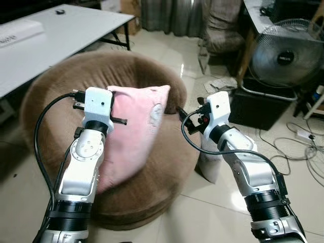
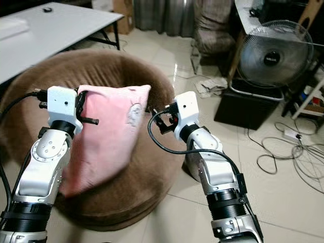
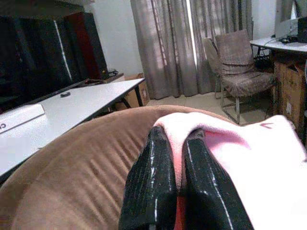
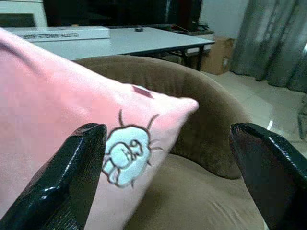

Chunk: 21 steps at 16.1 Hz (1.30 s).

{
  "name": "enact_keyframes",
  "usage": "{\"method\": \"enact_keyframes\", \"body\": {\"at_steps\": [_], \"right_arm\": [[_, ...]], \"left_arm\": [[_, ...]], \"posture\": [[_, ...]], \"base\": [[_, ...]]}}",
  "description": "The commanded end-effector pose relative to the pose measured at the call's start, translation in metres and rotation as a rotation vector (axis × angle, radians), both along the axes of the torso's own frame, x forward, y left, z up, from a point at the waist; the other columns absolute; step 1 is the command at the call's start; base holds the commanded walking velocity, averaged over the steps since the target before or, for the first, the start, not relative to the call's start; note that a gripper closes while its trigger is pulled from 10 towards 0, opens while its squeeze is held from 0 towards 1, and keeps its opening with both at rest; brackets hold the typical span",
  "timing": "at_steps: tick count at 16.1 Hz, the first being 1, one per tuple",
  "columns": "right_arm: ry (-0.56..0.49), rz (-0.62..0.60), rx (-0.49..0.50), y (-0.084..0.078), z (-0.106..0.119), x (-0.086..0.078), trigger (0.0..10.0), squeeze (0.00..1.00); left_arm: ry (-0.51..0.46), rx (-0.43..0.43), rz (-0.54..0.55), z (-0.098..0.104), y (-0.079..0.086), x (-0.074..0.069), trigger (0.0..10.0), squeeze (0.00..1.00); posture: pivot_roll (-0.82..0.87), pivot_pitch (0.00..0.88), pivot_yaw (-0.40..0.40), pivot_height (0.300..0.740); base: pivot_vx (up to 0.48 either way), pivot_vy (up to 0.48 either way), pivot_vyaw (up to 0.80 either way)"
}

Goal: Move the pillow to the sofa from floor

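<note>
**While pinched, pillow hangs over sofa**

While the left gripper (image 3: 177,182) pinches the pillow (image 1: 134,131) at its 10 o'clock corner above the sofa (image 1: 167,167), the right gripper (image 4: 168,172) waits wide apart at 3 o'clock. Best lower it flat to the seat centre before letting go.

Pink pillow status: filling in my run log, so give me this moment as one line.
pink pillow: over brown round sofa | left gripper: shut on pillow corner | right gripper: open beside pillow
</note>
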State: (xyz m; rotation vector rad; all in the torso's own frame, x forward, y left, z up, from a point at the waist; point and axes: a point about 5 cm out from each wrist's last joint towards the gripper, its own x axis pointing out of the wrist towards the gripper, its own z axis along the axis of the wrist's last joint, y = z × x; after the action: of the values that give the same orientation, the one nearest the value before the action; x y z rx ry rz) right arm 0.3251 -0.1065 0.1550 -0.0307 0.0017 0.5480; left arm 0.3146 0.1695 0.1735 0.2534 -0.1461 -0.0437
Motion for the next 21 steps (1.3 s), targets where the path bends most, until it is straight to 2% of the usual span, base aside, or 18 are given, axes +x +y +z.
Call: {"method": "enact_keyframes", "body": {"at_steps": [1, 3, 4, 6, 8, 9, 11, 13, 14, 17, 18, 19, 21], "right_arm": [[-0.026, 0.053, -0.021, 0.000, 0.006, -0.004, 10.0, 0.00], [-0.035, 0.107, -0.062, -0.001, 0.005, -0.008, 10.0, 0.00], [-0.032, 0.143, -0.126, -0.002, 0.003, -0.010, 10.0, 0.00], [-0.030, 0.207, -0.187, -0.004, 0.001, -0.014, 10.0, 0.00], [-0.022, 0.292, -0.218, -0.006, 0.003, -0.021, 10.0, 0.00], [-0.006, 0.352, -0.236, -0.007, 0.002, -0.028, 10.0, 0.00], [0.023, 0.415, -0.259, -0.010, 0.000, -0.039, 10.0, 0.00], [0.036, 0.432, -0.270, -0.011, -0.002, -0.043, 10.0, 0.00], [0.075, 0.462, -0.297, -0.015, -0.007, -0.058, 10.0, 0.00], [0.105, 0.466, -0.295, -0.014, -0.008, -0.068, 10.0, 0.00], [0.130, 0.466, -0.295, -0.011, -0.010, -0.074, 10.0, 0.00], [0.133, 0.469, -0.301, -0.011, -0.010, -0.076, 10.0, 0.00], [0.142, 0.461, -0.324, -0.011, -0.009, -0.081, 10.0, 0.00]], "left_arm": [[-0.018, 0.004, -0.034, 0.008, -0.004, 0.004, 10.0, 0.00], [-0.005, 0.012, -0.063, 0.007, -0.006, 0.005, 10.0, 0.00], [0.016, 0.018, -0.112, 0.007, -0.011, 0.005, 10.0, 0.00], [0.041, 0.040, -0.182, 0.005, -0.018, 0.006, 10.0, 0.00], [0.056, 0.033, -0.210, 0.000, -0.022, 0.012, 10.0, 0.00], [0.073, 0.040, -0.218, -0.005, -0.022, 0.022, 10.0, 0.00], [0.103, 0.051, -0.207, -0.013, -0.020, 0.034, 10.0, 0.00], [0.116, 0.047, -0.198, -0.017, -0.018, 0.038, 10.0, 0.00], [0.165, 0.037, -0.154, -0.029, -0.011, 0.050, 10.0, 0.00], [0.206, 0.079, -0.068, -0.039, -0.002, 0.059, 10.0, 0.00], [0.247, 0.170, 0.035, -0.044, 0.011, 0.065, 10.0, 0.00], [0.258, 0.196, 0.084, -0.045, 0.017, 0.066, 10.0, 0.00], [0.292, 0.222, 0.251, -0.043, 0.043, 0.069, 10.0, 0.00]], "posture": [[0.07, 0.000, -0.010, 0.740], [0.06, 0.000, -0.011, 0.740], [0.06, 0.000, -0.012, 0.740], [0.06, 0.000, -0.014, 0.740], [0.06, 0.000, -0.017, 0.740], [0.05, 0.000, -0.020, 0.740], [0.03, 0.000, -0.024, 0.740], [0.01, 0.000, -0.025, 0.740], [-0.03, 0.000, -0.032, 0.740], [-0.06, 0.000, -0.046, 0.740], [-0.09, 0.000, -0.057, 0.740], [-0.10, 0.000, -0.060, 0.740], [-0.13, 0.000, -0.063, 0.740]], "base": [[0.000, 0.000, 0.00], [0.000, 0.000, 0.00], [0.000, 0.000, 0.00], [0.000, 0.000, 0.00], [0.000, 0.000, 0.00], [0.000, 0.000, 0.00], [0.000, 0.000, 0.00], [0.000, 0.000, 0.00], [0.000, 0.000, 0.00], [0.000, 0.000, 0.00], [0.000, 0.000, 0.00], [0.000, 0.000, 0.00], [0.000, 0.000, 0.00]]}}
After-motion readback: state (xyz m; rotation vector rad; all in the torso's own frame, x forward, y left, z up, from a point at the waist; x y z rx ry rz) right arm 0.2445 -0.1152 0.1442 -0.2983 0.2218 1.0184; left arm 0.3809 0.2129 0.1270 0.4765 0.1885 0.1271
